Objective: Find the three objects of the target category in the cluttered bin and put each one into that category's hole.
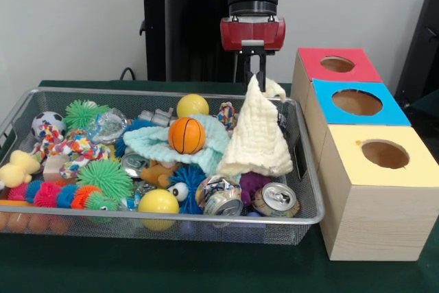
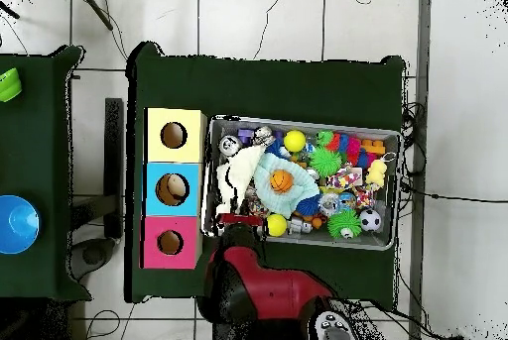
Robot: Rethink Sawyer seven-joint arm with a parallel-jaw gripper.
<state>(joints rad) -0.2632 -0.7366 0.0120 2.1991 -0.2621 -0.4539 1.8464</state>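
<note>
Wide silver wire-mesh bin [image 1: 27, 111] crammed with balls, cans and toys; beside it, at 3 o'clock in the front view, a row of three wooden boxes with round holes: yellow-topped box [image 1: 384, 193], blue-topped box [image 1: 353, 104], red-topped box [image 1: 336, 65]. Hanging over the bin's 2 o'clock end, a cream waffle-weave cloth [image 1: 257, 138], pinched at its peak by the red and black gripper [image 1: 255, 73], jaws closed narrow on the fabric, lower edge draped on the clutter. Under it at 9 o'clock, a mint-green cloth [image 1: 151, 143] with an orange basketball [image 1: 186, 135] on top.

Likely risks: thin pinch slipping under the cloth's own weight during the lift; trailing hem snagging a crushed silver can [image 1: 276, 199] or the mesh rim; broad fabric bunching at a hole.

Front view alone shows the grip and the hang. Overhead view alone shows something lying inside the blue-topped hole [image 2: 172, 189].
</note>
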